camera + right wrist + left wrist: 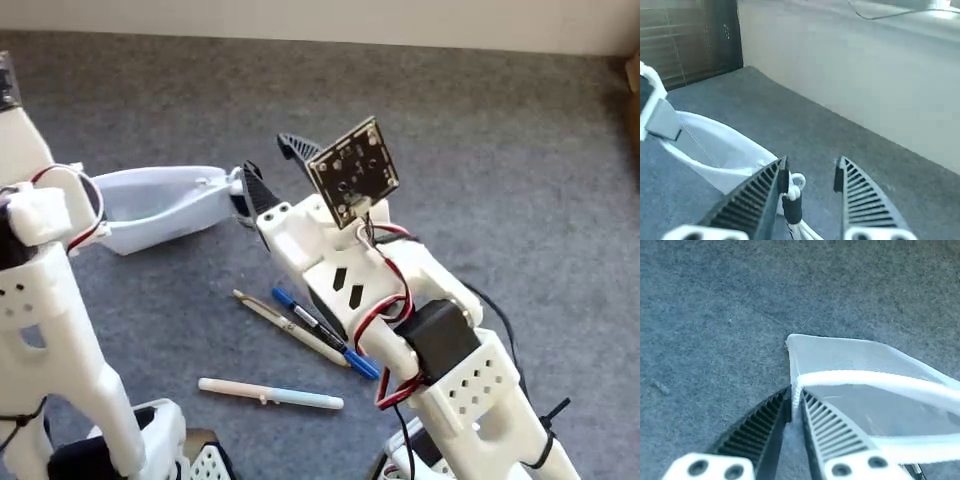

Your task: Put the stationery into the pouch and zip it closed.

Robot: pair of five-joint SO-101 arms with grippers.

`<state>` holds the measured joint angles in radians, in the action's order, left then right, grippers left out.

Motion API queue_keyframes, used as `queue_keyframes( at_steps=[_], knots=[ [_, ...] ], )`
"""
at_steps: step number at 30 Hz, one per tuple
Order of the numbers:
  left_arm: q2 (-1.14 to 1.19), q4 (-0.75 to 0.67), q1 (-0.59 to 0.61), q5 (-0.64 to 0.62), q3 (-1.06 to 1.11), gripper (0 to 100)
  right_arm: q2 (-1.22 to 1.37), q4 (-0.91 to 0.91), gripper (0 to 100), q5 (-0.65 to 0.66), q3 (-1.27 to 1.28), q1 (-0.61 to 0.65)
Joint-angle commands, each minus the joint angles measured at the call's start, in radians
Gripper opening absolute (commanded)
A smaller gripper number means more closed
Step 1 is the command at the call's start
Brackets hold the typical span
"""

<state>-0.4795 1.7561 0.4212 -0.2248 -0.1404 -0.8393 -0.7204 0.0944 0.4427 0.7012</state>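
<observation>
The grey table point(500, 150) carries the stationery. The white pouch point(160, 205) hangs in the air from my left gripper, its mouth gaping open, with nothing I can make out inside. My left gripper point(795, 397) is clenched on one end of the pouch, the fingers pinching the rim where the white edging meets the corner. My right gripper point(812, 170) stands released at the opposite end of the pouch, jaws parted. The white zip cord point(792, 192) with its dark sleeve hangs in the gap, just beside one finger; I cannot tell whether it touches. Three pieces of stationery lie on the table outside the pouch, near the right arm. A white pen point(270, 395) lies alone, nearest the arm bases. A blue pen point(325, 332) and a slim cream pencil point(285, 325) lie side by side between the white pen and the pouch, close enough to touch.
</observation>
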Motion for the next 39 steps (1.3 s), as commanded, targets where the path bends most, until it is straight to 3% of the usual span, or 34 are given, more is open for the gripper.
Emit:
queue_keyframes(
  at_steps=[1,19,29,39],
  knots=[
    [-0.111,-0.002,0.053,-0.003,-0.004,1,-0.041,-0.025,14.4,0.009,-0.064,-0.013],
    [-0.147,-0.038,0.053,-0.002,0.104,1,-0.022,-0.027,14.4,0.011,0.282,-0.013],
    [-0.154,-0.034,0.053,-0.002,0.104,1,0.266,-0.027,14.4,0.011,0.297,-0.013],
    [-0.154,-0.032,0.053,-0.002,0.105,1,0.384,-0.027,14.4,0.011,0.303,-0.015]
  ],
)
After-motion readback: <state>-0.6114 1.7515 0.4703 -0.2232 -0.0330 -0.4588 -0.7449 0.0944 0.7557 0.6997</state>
